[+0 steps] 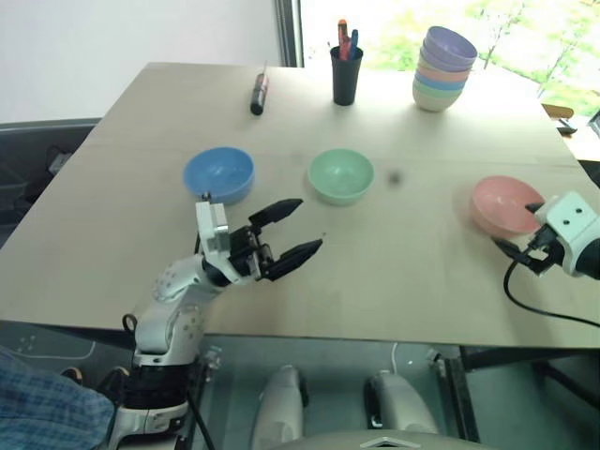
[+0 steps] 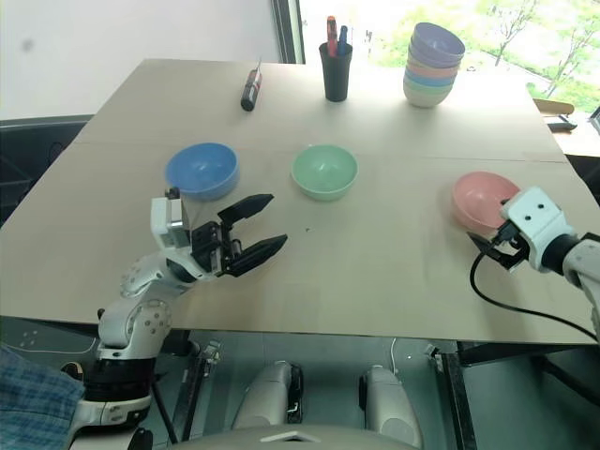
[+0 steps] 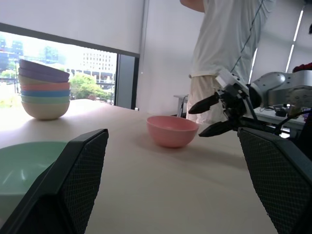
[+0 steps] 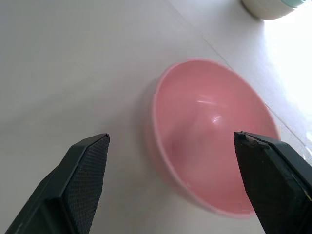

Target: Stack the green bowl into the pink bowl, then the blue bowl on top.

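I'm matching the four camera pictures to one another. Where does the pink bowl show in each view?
Left eye view: pink bowl at the table's right edge, by the right gripper.
Right eye view: same spot.
Left wrist view: centre, upright on the table.
Right wrist view: close, between the open fingers.
Shared landmark: the pastel bowl stack.

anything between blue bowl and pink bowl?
Yes: the green bowl sits between the blue bowl and the pink bowl, per the left eye view.
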Robot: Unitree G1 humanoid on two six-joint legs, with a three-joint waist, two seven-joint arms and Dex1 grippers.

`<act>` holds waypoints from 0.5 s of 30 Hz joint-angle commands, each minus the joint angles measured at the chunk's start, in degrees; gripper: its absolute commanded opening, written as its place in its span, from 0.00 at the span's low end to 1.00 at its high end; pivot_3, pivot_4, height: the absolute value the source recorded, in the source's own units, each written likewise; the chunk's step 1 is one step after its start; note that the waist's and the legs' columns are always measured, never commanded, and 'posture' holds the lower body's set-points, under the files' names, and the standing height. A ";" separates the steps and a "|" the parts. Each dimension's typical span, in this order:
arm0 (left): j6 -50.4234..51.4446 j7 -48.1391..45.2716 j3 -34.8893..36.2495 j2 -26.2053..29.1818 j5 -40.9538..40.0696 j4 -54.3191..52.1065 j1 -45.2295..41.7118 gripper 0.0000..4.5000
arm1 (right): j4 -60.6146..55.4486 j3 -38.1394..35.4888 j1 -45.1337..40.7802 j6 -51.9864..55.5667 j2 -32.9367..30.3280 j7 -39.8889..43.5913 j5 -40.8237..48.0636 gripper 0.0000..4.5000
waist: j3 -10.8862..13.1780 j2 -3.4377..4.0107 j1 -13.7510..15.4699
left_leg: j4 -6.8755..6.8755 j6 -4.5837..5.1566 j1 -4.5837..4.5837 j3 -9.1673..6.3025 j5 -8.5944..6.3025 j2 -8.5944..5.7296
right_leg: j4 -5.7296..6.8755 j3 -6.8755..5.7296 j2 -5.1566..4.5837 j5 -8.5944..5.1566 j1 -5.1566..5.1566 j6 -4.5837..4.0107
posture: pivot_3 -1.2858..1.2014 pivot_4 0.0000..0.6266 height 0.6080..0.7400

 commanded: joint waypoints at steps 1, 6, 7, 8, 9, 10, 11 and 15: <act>-0.95 -0.05 -0.67 -1.09 -0.44 -0.84 -0.81 1.00 | 4.59 4.24 -4.95 0.60 -1.11 1.65 -2.99 0.95 | 0.00 0.00 -0.02 | 0.00 0.00 0.00 0.01 0.00 0.00 | 0.00 0.01 0.00 0.00 -0.01 0.00 | 0.52 0.24 1.00; -0.33 1.17 -1.28 -1.83 -0.36 -2.04 -1.60 1.00 | 12.23 12.14 -12.05 0.63 -1.10 6.54 -6.42 0.95 | 0.00 0.01 0.08 | 0.00 0.00 -0.04 0.00 0.00 0.00 | -0.02 -0.01 0.00 0.00 -0.02 0.00 | 0.52 0.24 1.00; -0.27 1.25 -1.29 -1.83 -0.37 -2.19 -1.62 1.00 | 13.86 13.59 -13.20 1.11 -1.08 7.67 -6.95 0.95 | 0.01 0.01 0.02 | 0.00 0.00 -0.04 0.02 0.00 0.00 | -0.03 0.01 0.00 0.00 -0.03 0.00 | 0.52 0.24 1.00; -0.27 1.36 -1.33 -1.82 -0.34 -2.39 -1.63 1.00 | 15.44 14.83 -14.21 1.13 -1.09 8.78 -7.47 0.95 | 0.00 0.01 0.02 | 0.00 0.00 -0.04 0.03 0.00 0.00 | -0.03 0.02 0.00 0.00 -0.03 0.00 | 0.52 0.24 1.00; -0.21 1.48 -1.29 -1.73 -0.41 -2.61 -1.59 1.00 | 16.95 15.62 -15.25 0.98 -0.74 9.42 -7.83 0.90 | 0.00 0.01 0.00 | 0.00 0.00 -0.03 0.02 0.00 0.00 | -0.02 0.02 0.00 0.00 -0.03 0.00 | 0.52 0.24 1.00; -0.10 1.73 -1.28 -1.66 -0.44 -2.94 -1.47 1.00 | 18.12 16.05 -16.04 0.84 -0.42 9.99 -7.95 0.84 | 0.00 0.02 0.04 | 0.00 0.00 -0.03 0.03 0.00 0.00 | -0.02 0.02 0.00 0.00 -0.03 0.00 | 0.52 0.24 1.00; -0.09 1.88 -1.24 -1.52 -0.43 -3.30 -1.27 1.00 | 18.75 16.63 -16.51 0.72 -0.30 10.75 -8.07 0.80 | 0.00 0.02 0.05 | 0.00 0.00 -0.04 0.02 0.00 0.00 | -0.02 0.01 0.00 0.00 -0.03 -0.01 | 0.52 0.24 1.00; 0.24 2.86 -1.04 -1.38 -0.56 -4.66 -0.33 1.00 | 20.04 17.33 -17.05 -0.30 0.81 11.66 -8.47 0.44 | 0.00 0.01 0.05 | -0.01 0.00 -0.04 0.03 0.00 0.00 | -0.03 0.01 0.00 0.00 -0.03 0.00 | 0.52 0.24 1.00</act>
